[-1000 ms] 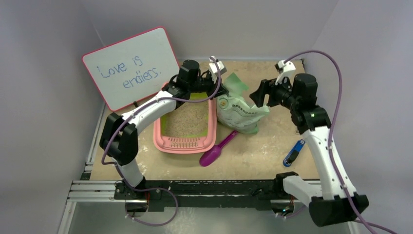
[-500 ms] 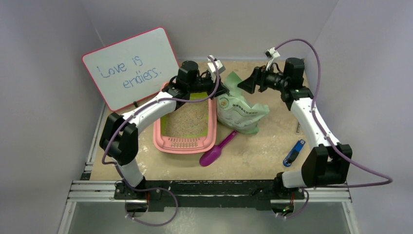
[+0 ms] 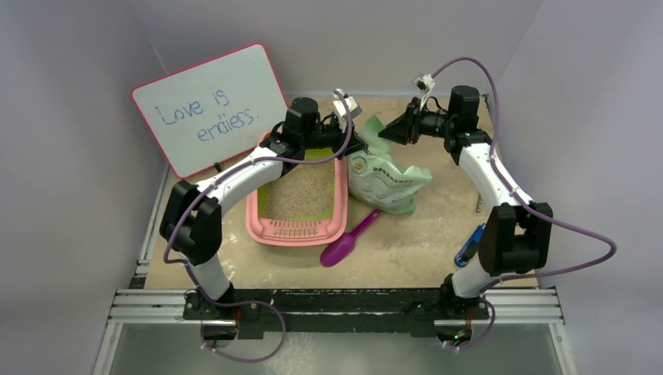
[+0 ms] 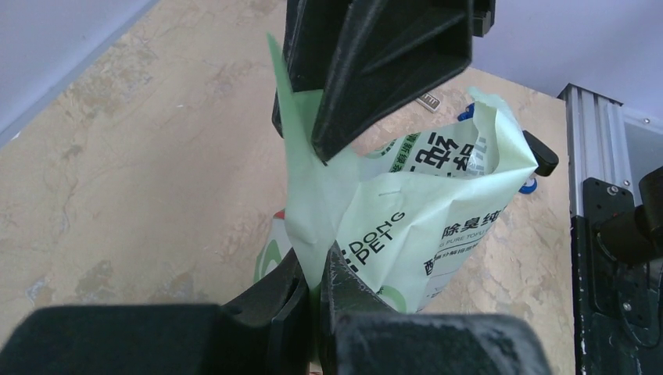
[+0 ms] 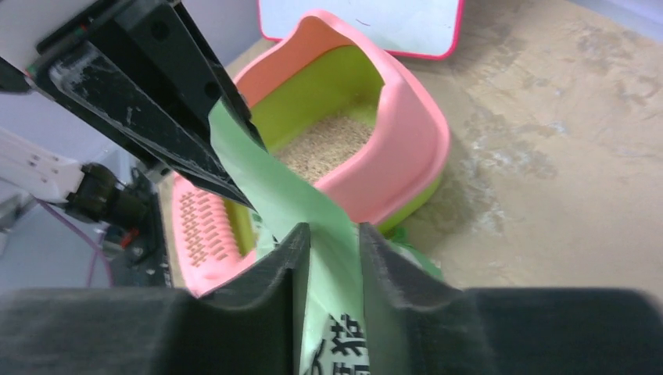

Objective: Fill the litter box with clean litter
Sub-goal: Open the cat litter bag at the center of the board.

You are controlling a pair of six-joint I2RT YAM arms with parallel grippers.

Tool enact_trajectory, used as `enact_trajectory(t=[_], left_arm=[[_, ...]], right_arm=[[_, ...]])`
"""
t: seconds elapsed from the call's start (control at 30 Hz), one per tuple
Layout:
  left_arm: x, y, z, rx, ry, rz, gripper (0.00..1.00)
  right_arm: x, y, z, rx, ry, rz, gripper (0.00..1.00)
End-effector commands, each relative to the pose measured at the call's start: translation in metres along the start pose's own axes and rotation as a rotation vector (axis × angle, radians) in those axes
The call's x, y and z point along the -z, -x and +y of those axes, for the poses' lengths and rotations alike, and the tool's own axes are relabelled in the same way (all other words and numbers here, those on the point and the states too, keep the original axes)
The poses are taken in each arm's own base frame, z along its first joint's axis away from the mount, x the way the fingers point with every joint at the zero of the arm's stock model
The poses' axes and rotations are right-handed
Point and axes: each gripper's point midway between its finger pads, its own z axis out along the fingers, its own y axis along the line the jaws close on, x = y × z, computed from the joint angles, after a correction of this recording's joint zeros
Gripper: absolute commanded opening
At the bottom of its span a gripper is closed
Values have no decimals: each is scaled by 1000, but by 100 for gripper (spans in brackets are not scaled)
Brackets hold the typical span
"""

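Left gripper (image 4: 317, 287) has its fingers pressed together on the thin top edge of the pale green printed plastic bag (image 3: 388, 178), pinching it at the bag's 9 o'clock corner. Right gripper (image 5: 334, 238) straddles the same upstanding flap from 3 o'clock. Its fingers stand part-way apart with the film between them, and I cannot tell whether they bite yet.

No clean litter shows anywhere. The green granules are presumably inside the bag, which stands upright on the beige tabletop. At the bag's 9 o'clock, just beside it, lies the rectangular pink plastic litter box (image 3: 255, 209) with its lime-green inner wall, and it holds only beige sandy granules (image 3: 301, 191). A purple plastic scoop (image 3: 348, 239) lies at the bag's 7 o'clock.

Trouble would likely come from the film. If both grippers clamp both layers, the mouth stays closed. Pulling apart too hard could tear the film or let it slip free. Lifting unevenly could tip the bag away from the box and spill granules across the table.
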Motion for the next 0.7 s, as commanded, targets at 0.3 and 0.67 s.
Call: enact_trajectory(t=[0.3, 0.67], left_arm=[[30, 116, -15, -246, 18, -233, 65], [22, 110, -19, -241, -43, -219, 60]], right_arm=[[15, 83, 37, 277, -14, -63, 0], [-8, 78, 56, 373, -73, 70, 0]])
